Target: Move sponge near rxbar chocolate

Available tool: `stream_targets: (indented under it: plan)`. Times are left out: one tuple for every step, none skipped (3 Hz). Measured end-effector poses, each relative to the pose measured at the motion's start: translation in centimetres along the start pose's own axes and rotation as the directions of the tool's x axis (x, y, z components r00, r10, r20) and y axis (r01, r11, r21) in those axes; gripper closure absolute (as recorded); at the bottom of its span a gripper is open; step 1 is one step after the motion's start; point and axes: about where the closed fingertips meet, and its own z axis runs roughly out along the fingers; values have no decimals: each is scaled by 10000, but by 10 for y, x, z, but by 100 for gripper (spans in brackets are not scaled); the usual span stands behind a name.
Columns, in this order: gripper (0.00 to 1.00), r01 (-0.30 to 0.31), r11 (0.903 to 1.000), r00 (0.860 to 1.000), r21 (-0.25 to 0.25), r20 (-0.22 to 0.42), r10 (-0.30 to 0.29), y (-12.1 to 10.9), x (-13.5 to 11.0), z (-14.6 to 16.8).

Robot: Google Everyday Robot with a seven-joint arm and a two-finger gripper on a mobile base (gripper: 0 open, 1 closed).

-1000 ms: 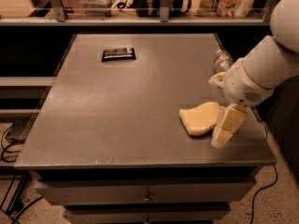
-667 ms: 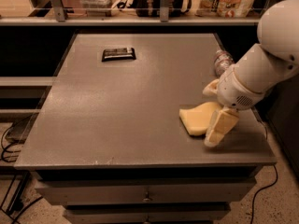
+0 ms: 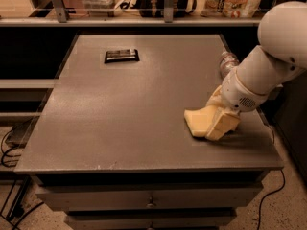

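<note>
1. Yellowish pads of the gripper (image 3: 214, 119) stand low over the right front part of the tabletop (image 3: 120, 123). The jaws are closing, one pad in front of the right end of the sponge (image 3: 195, 121) and one behind it.
2. A second ago the gripper hung just right of the sponge. It has since slid left over that end, and the sponge's left edge has not shifted.
3. The sponge lies flat, near the front and right edges.
4. A clear bottle (image 3: 228, 61) lies just behind the white arm (image 3: 268, 66), by the right edge.
5. The black chocolate bar (image 3: 122, 55) lies far off at the back left, unmoved. Bare tabletop runs between it and the sponge.
</note>
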Motion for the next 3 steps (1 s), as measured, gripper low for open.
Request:
stream_targets:
  plan:
    - [87,-416,9982,9990,422,-123,422,-13,-12,-18]
    - [100,-1378,9841,9904,1119,85,1377,-43,-38,-44]
    - [100,-2595,9483,9654,1829,766,2494,-80,-74,-66]
